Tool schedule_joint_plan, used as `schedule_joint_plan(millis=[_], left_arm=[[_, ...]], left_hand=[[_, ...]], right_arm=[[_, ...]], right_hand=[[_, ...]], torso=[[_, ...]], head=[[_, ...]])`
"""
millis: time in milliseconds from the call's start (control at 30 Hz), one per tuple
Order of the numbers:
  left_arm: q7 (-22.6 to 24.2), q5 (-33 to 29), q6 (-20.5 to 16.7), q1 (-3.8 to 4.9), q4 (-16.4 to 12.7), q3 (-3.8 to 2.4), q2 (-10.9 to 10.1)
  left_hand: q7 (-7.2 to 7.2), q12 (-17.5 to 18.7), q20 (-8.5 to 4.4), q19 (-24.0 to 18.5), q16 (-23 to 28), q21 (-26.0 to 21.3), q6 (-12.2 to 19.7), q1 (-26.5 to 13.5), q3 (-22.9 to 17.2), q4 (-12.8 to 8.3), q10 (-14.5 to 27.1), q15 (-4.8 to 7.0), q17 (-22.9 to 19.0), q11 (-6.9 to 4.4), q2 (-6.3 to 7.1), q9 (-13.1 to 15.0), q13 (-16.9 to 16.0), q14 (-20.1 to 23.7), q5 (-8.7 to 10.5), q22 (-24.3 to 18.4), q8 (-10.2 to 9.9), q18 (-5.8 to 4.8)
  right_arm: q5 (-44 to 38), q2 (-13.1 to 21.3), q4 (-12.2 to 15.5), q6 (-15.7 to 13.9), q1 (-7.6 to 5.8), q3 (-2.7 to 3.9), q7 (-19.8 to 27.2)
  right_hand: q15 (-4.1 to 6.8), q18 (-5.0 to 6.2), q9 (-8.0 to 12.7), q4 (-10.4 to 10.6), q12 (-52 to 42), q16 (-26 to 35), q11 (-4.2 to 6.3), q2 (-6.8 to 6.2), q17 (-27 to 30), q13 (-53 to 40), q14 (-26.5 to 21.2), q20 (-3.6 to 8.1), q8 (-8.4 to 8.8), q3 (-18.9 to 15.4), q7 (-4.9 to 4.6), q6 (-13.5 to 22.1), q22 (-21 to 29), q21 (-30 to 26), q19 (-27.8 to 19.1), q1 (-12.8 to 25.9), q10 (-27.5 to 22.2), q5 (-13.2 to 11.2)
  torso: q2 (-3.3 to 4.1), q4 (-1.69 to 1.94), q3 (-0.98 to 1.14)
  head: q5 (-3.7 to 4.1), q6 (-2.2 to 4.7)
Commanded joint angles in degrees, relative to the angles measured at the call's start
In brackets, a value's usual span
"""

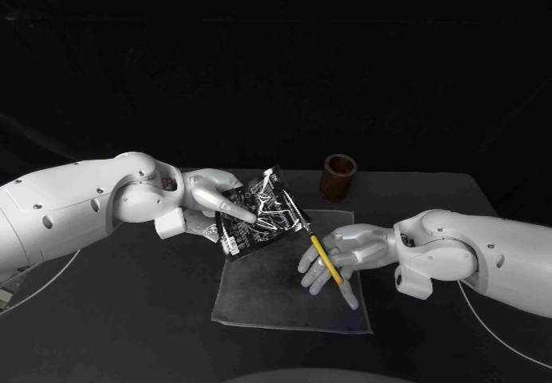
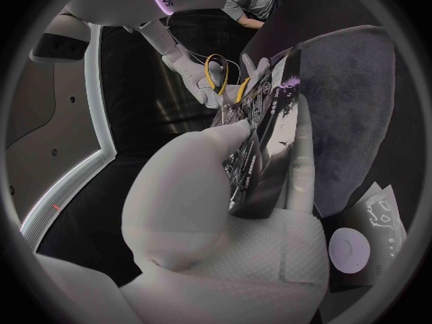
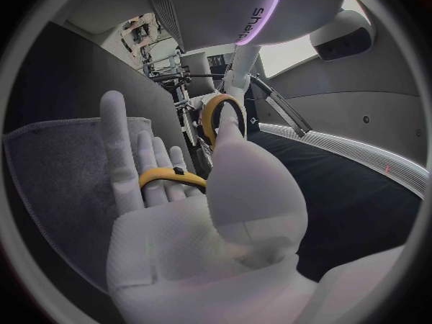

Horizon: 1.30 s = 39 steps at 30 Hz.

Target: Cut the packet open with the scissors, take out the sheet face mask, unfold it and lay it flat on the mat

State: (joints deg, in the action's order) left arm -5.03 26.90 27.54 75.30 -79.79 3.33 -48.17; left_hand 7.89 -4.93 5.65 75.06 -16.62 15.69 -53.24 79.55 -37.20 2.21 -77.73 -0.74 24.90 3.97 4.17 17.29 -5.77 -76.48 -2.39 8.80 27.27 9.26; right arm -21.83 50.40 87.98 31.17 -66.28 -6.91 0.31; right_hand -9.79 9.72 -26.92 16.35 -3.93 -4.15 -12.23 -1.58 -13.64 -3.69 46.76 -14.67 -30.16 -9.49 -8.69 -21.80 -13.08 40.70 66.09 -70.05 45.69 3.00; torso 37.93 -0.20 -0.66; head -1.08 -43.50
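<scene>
My left hand [image 1: 213, 199] holds the shiny black-and-silver packet [image 1: 259, 209] upright above the far left corner of the dark grey mat [image 1: 276, 299]. My right hand [image 1: 345, 254] grips the yellow-handled scissors [image 1: 327, 259], whose dark blades reach up to the packet's right edge. In the left wrist view the packet [image 2: 263, 147] is pinched between the fingers of my left hand [image 2: 216, 209], with the scissors' yellow loops [image 2: 219, 74] just beyond it. In the right wrist view the fingers of my right hand [image 3: 212, 209] pass through the scissors' yellow handles [image 3: 176, 176].
A brown cylindrical holder [image 1: 338, 176] stands on the black table behind the mat's far right corner. The mat [image 2: 356, 101] lies under both hands. Black table surface [image 1: 115, 319] surrounds the mat.
</scene>
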Motion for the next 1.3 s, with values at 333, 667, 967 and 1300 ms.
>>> schedule_joint_plan(millis=[333,667,967,1300], left_arm=[[0.4,0.68,1.56,0.01,-0.17,0.04,0.2],[0.29,0.74,1.78,0.01,-0.33,0.05,0.18],[0.16,1.32,2.04,0.01,-0.32,0.05,0.21],[0.0,1.69,2.25,0.01,-0.28,0.06,0.28]], left_hand=[[0.05,-0.21,-0.51,0.0,-0.35,0.38,-0.33,0.03,0.14,-0.31,-0.5,0.39,0.1,-0.15,-0.38,7.8,0.03,0.2,-0.37,0.09,0.27,0.93],[0.04,-0.21,-0.52,-0.01,-0.38,0.43,-0.35,0.04,0.14,-0.32,-0.52,0.39,0.2,-0.16,-0.38,7.88,0.02,0.21,-0.37,0.13,0.25,0.92],[0.04,-0.2,-0.53,-0.03,-0.4,0.47,-0.36,0.04,0.14,-0.32,-0.55,0.4,0.28,-0.17,-0.38,7.94,0.0,0.22,-0.37,0.16,0.24,0.92],[0.03,-0.2,-0.53,-0.03,-0.41,0.49,-0.37,0.05,0.15,-0.33,-0.56,0.41,0.32,-0.17,-0.37,7.97,-0.01,0.22,-0.37,0.17,0.23,0.92]], right_arm=[[0.52,-1.17,-0.73,1.05,-0.14,0.03,0.73],[0.52,-1.98,-1.62,0.83,-0.4,0.04,0.96],[0.54,-2.07,-1.98,0.65,-0.94,0.04,1.11],[0.53,-2.0,-2.06,0.38,-1.53,0.04,0.87]], right_hand=[[-0.04,0.87,0.11,0.01,0.0,-0.03,-0.89,0.39,0.08,-0.05,0.23,0.1,-0.41,-0.45,-7.54,-0.54,0.06,0.34,-0.28,-0.2,1.34,-0.24],[-0.04,0.86,0.16,0.03,0.01,-0.02,-0.9,0.46,0.1,-0.04,0.22,0.1,-0.43,-0.47,-7.56,-0.6,0.07,0.34,-0.29,-0.23,1.34,-0.24],[-0.04,0.86,0.35,0.08,-0.01,-0.04,-0.9,0.78,0.17,-0.05,0.26,0.1,-0.54,-0.58,-7.6,-0.91,0.11,0.36,-0.3,-0.28,1.46,-0.24],[0.88,0.91,1.83,-0.15,-1.54,-2.0,-0.02,2.51,-0.02,-0.35,3.52,0.78,-1.41,-1.82,-6.92,-4.49,0.34,0.65,-0.03,-1.41,5.45,-0.26]], torso=[[0.05,0.11,-0.06],[-0.01,0.07,-0.07],[0.01,0.03,0.01],[0.0,-0.01,-0.04]], head=[[0.07,0.26],[-0.06,0.07],[-0.03,0.13],[-0.07,-0.15]])
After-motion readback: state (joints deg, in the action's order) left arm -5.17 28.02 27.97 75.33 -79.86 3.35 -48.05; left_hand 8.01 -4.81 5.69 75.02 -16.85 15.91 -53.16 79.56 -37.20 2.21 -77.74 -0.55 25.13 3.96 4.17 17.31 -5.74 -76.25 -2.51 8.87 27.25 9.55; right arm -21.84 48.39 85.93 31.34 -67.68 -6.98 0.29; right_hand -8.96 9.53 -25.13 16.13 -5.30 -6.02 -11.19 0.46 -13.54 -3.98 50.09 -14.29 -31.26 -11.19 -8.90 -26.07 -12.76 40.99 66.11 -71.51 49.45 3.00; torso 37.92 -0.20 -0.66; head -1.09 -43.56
